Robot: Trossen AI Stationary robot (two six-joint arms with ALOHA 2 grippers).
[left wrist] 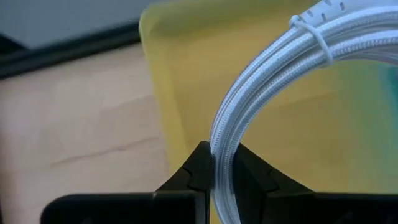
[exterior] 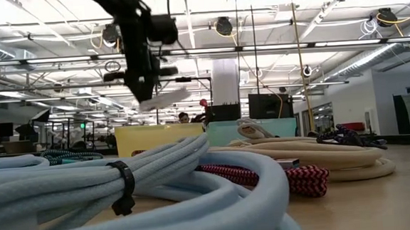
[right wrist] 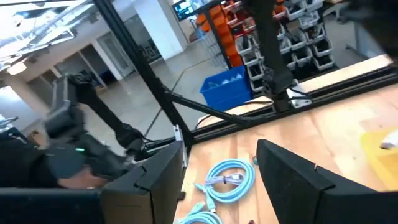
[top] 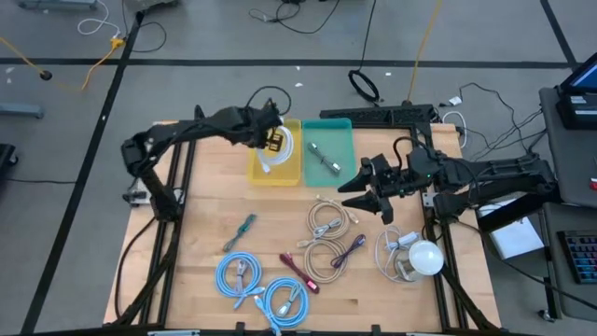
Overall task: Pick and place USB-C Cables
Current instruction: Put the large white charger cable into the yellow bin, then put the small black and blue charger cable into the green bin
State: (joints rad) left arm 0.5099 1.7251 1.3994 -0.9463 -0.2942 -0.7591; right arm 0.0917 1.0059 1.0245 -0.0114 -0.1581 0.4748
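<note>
My left gripper (top: 269, 140) hangs over the yellow tray (top: 254, 173), shut on a white cable coil (left wrist: 261, 81) bound with a cable tie (left wrist: 316, 32). In the low view, that coil (exterior: 165, 97) hangs above the yellow tray (exterior: 160, 139). My right gripper (top: 371, 198) is open over the table, just right of two beige coils (top: 328, 221). Two light blue coils (top: 241, 273), a maroon cable (top: 300, 271), a purple cable (top: 351, 249) and a teal cable (top: 241, 231) lie flat on the wood. The right wrist view shows a light blue coil (right wrist: 230, 180) beyond the open fingers. My left gripper pinches the white coil's strands (left wrist: 221, 163) between its two fingers (left wrist: 193, 171), which lie across the bundle. It comes from above, pointing down. The coil is lifted clear and hangs above the yellow tray.
A teal tray (top: 343, 126) beside the yellow one holds a small silver item (top: 325, 157). A clear-white cord with a round white bulb (top: 424, 257) lies near the right edge. Black frame rails run along the table's sides. Bare wood lies between the trays and the cables.
</note>
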